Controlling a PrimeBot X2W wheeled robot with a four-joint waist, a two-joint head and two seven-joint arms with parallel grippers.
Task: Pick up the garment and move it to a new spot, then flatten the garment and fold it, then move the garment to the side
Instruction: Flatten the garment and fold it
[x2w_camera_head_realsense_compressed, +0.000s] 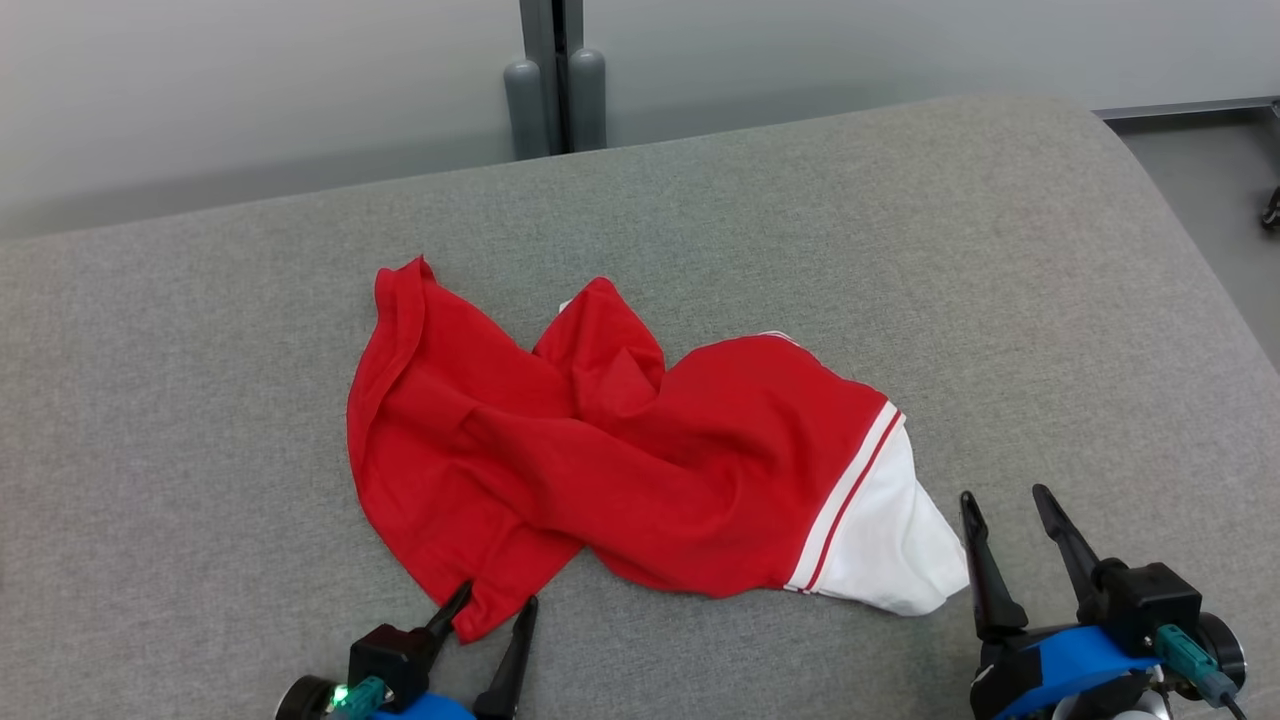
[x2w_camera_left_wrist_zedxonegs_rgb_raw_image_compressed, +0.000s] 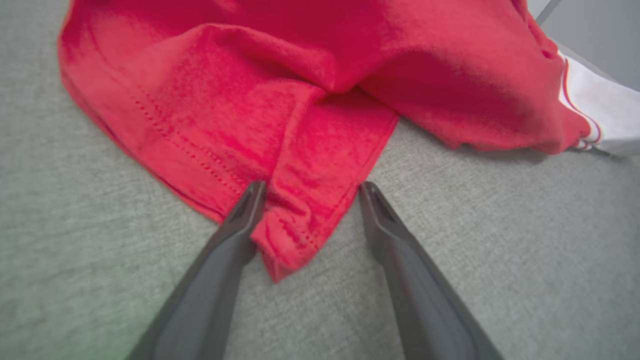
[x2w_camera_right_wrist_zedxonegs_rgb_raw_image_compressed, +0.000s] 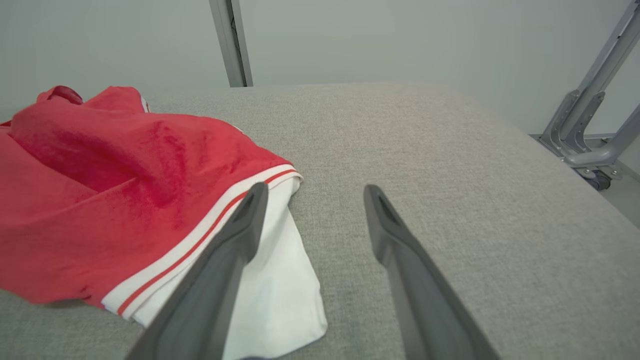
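Note:
A crumpled red garment (x2w_camera_head_realsense_compressed: 620, 450) with a white, red-striped end (x2w_camera_head_realsense_compressed: 885, 545) lies in the middle of the grey padded surface (x2w_camera_head_realsense_compressed: 900, 250). My left gripper (x2w_camera_head_realsense_compressed: 497, 602) is open at its near red corner (x2w_camera_left_wrist_zedxonegs_rgb_raw_image_compressed: 295, 235); that corner lies between the two fingers, and the jaws stand apart. My right gripper (x2w_camera_head_realsense_compressed: 1005, 500) is open just right of the white end, holding nothing. In the right wrist view the white cloth (x2w_camera_right_wrist_zedxonegs_rgb_raw_image_compressed: 280, 280) sits beside and under the left finger (x2w_camera_right_wrist_zedxonegs_rgb_raw_image_compressed: 235, 250), with bare grey fabric between the fingers.
The grey surface curves down at its right edge (x2w_camera_head_realsense_compressed: 1200, 260), with floor beyond. A grey post (x2w_camera_head_realsense_compressed: 555, 80) stands behind the far edge against a pale wall. A metal wheeled frame (x2w_camera_right_wrist_zedxonegs_rgb_raw_image_compressed: 585, 130) stands off to the right.

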